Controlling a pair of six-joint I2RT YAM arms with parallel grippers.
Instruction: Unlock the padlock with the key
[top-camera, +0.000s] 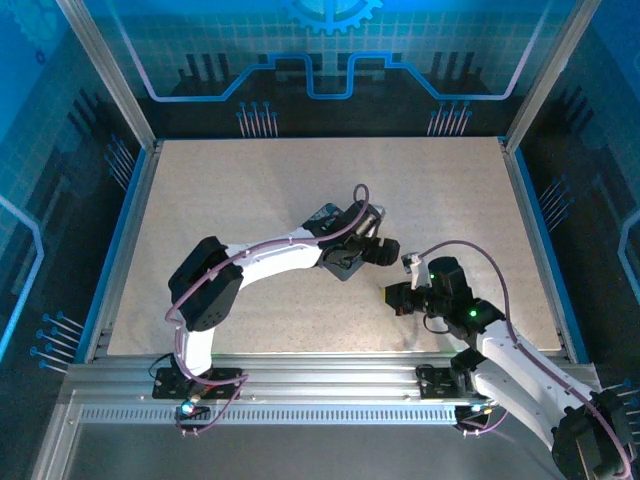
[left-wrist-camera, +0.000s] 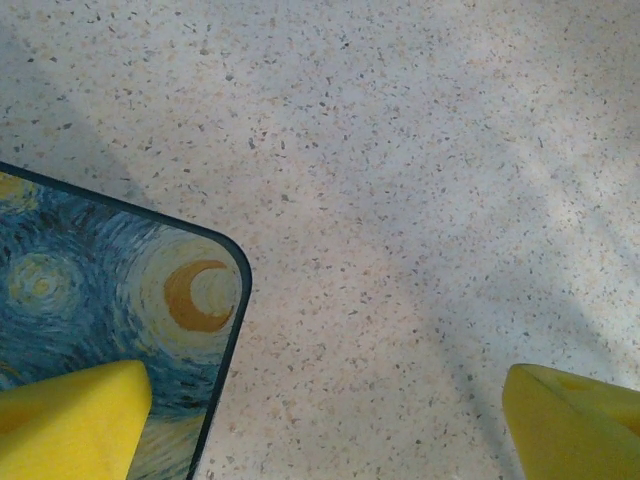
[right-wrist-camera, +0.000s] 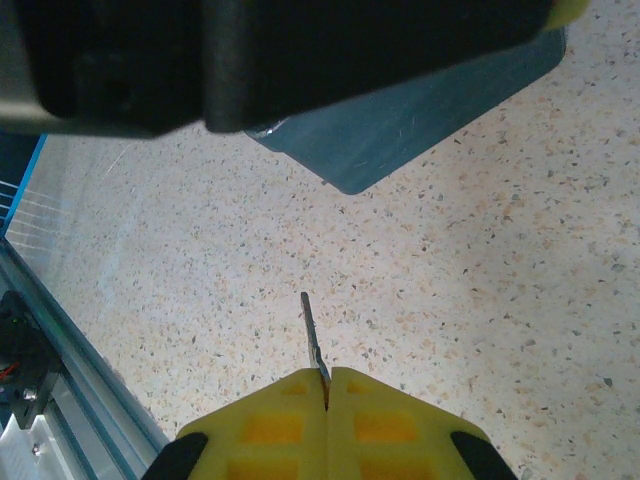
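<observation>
- The table (top-camera: 220, 200) is a flat speckled board. The two arms meet near its middle.
- The tin (left-wrist-camera: 90, 290) lies flat there, painted face up, with one rounded corner showing in the left wrist view. From the right wrist view a plain blue corner of its flat top faces the key. It looks shut, and I cannot tell what is in it.
- The left gripper (left-wrist-camera: 320, 405) hangs over that corner with its jaws spread wide and nothing between them. One yellow finger is above the painted lid and the other above bare table. I cannot tell whether either finger touches anything.
- The right gripper (right-wrist-camera: 328, 385) is held well above the table, near the tin and to its right in the top view. Its fingers are pressed together on the key.
- The key (right-wrist-camera: 311, 330) is pinched at its base in the seam between the pads. A thin dark blade sticks out past the tips, slightly tilted, and points toward the tin, with bare table between them.
- Handling, as a judgement:
  - The key is light, stiff and smooth, so it could easily twist or slip in the pads when turned.
  - The hold belongs on its wider end, leaving the blade free, as it is now.
  - The padlock would be small, hard and free to swing, so it needs steadying by its body, with the keyhole left clear.
</observation>
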